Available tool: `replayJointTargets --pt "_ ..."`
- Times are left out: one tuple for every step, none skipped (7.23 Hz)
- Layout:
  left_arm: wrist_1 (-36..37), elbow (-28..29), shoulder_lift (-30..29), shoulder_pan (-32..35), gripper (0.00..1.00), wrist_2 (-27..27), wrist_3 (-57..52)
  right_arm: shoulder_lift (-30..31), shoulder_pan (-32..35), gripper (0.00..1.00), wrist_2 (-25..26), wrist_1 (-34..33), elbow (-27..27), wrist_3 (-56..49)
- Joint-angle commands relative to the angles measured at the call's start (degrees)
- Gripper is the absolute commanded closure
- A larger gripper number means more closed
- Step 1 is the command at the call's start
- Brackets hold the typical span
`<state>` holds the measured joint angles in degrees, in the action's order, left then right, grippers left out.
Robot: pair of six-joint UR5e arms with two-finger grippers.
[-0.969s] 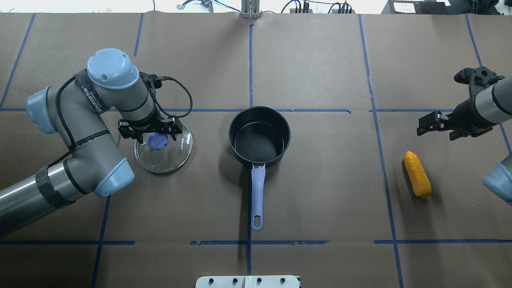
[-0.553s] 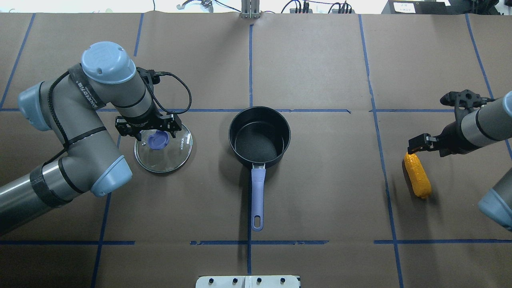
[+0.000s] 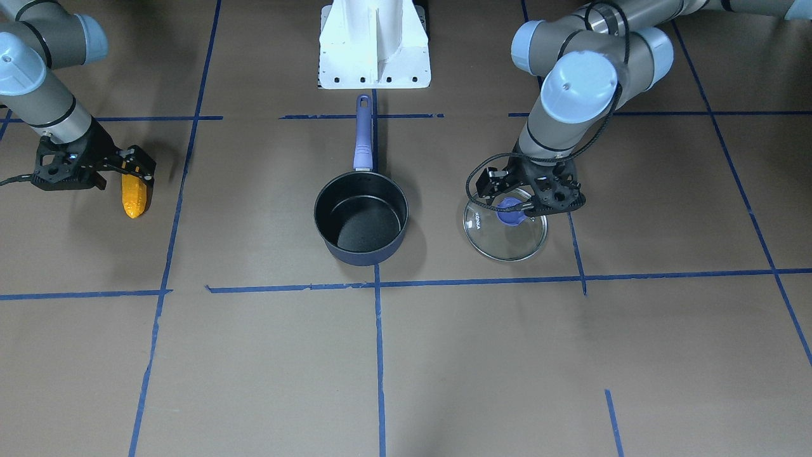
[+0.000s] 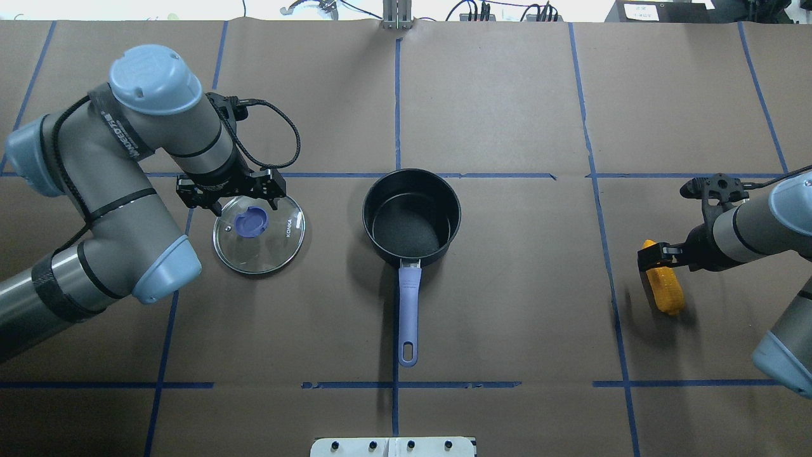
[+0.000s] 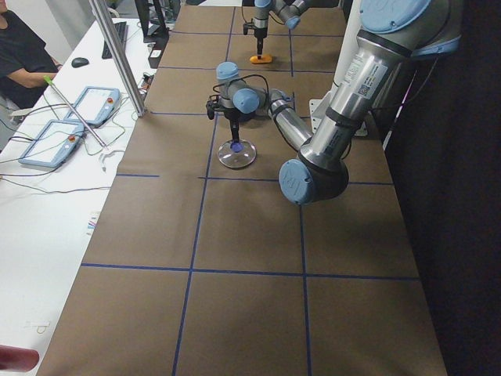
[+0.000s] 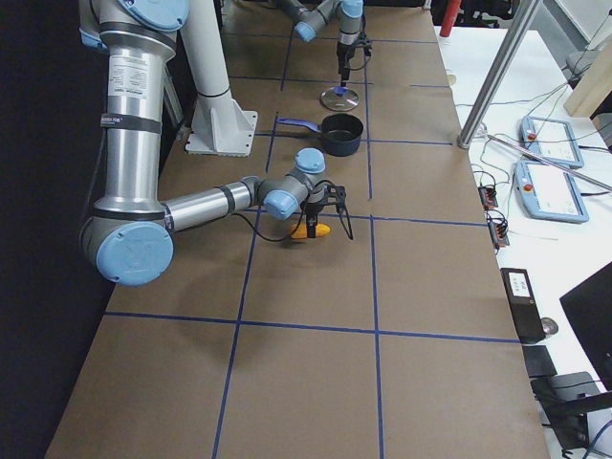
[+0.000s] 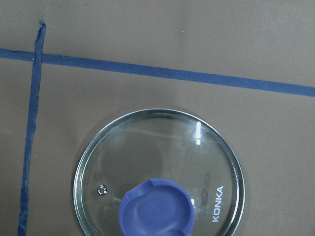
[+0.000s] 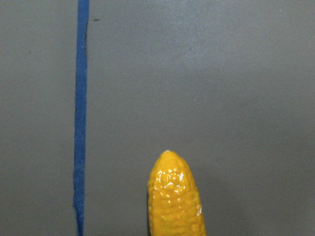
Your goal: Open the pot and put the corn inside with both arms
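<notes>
The dark navy pot [image 4: 411, 219] stands uncovered mid-table, its purple handle [image 4: 408, 304] pointing toward the robot base; it also shows in the front view [image 3: 361, 219]. The orange-yellow corn [image 4: 664, 291] lies on the paper at the right and is also in the front view [image 3: 134, 195]. My right gripper [image 4: 660, 258] is open, low over the corn's far end, with a finger on each side. The right wrist view shows only the corn's tip [image 8: 174, 201]. My left gripper [image 4: 229, 195] is open, just above and behind the lid's knob, holding nothing.
The glass lid [image 4: 266, 251] with its purple knob [image 4: 252, 223] lies flat on the table to the left of the pot; it shows in the left wrist view [image 7: 147, 152]. The white pedestal base [image 3: 374, 44] stands on the near side of the pot handle. Blue tape lines cross the brown paper.
My right gripper has swung in and come down from beyond the corn onto its far end. My left gripper has drawn up and back off the lid knob; the lid stays put.
</notes>
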<state>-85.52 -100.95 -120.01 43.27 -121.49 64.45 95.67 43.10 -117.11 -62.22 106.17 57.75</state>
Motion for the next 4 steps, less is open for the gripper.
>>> replayJointTargets --pt "3.6 -3.9 0.1 1.0 0.00 -0.8 0.0 0.1 -1.3 0.00 1.1 -0.2 -0.5 0.0" --pt "4.1 -5.9 0.4 1.4 0.00 -0.9 0.0 0.1 -1.7 0.00 1.4 -0.4 -1.0 0.0" --pt "7.7 -8.7 0.3 1.4 0.00 -0.9 0.0 0.0 -2.1 0.06 1.7 -0.3 -2.1 0.1" --pt "10.2 -11.6 0.4 1.4 0.00 -0.9 0.0 0.0 -2.1 0.35 1.8 0.0 -2.5 0.2"
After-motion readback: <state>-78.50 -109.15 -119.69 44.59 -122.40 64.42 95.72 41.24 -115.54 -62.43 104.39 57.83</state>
